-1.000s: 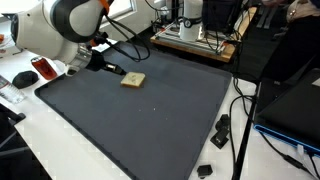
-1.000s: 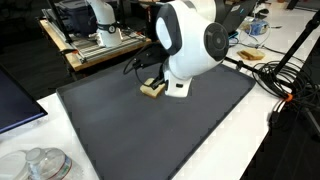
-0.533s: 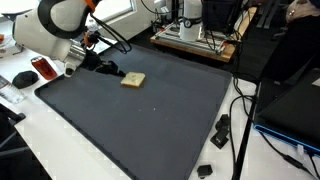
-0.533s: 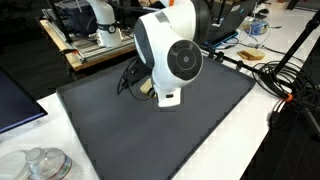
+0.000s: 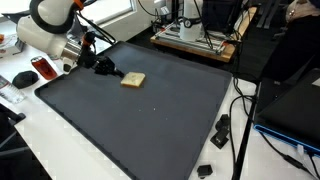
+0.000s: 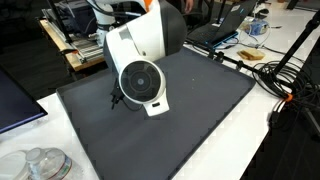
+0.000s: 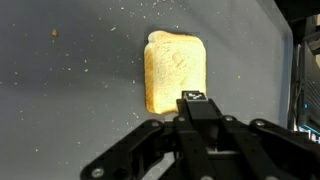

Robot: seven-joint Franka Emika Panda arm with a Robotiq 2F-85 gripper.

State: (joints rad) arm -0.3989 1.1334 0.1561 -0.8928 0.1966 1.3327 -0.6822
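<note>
The tool (image 7: pixel 194 97) comes in from the bottom edge of the wrist view with its two fingers slightly apart. A small black object sits between them, so it grips something. Its tip lies over the lower right corner of a slice of bread (image 7: pixel 175 70), which is in the upper middle of that view. Whether the tip rests on the bread or hangs just above it cannot be told.

The slice lies flat on a dark grey mat (image 7: pixel 60 100), with pale crumbs (image 7: pixel 130 12) scattered above and to the left of it.

In an exterior view the bread (image 5: pixel 133 80) is in the upper left part of the frame, near the far left corner of the mat (image 5: pixel 150 130). The tool (image 5: pixel 113 72) reaches it from the left, low over the mat.

The mat covers most of a white worktop (image 5: pixel 60 150). At the left edge of the frame, off the mat, are a black computer mouse (image 5: pixel 22 78) and a red drink can.

In an exterior view the arm's white joint housing (image 6: pixel 143 75) fills the middle of the frame and hides both the bread and the tool.
</note>
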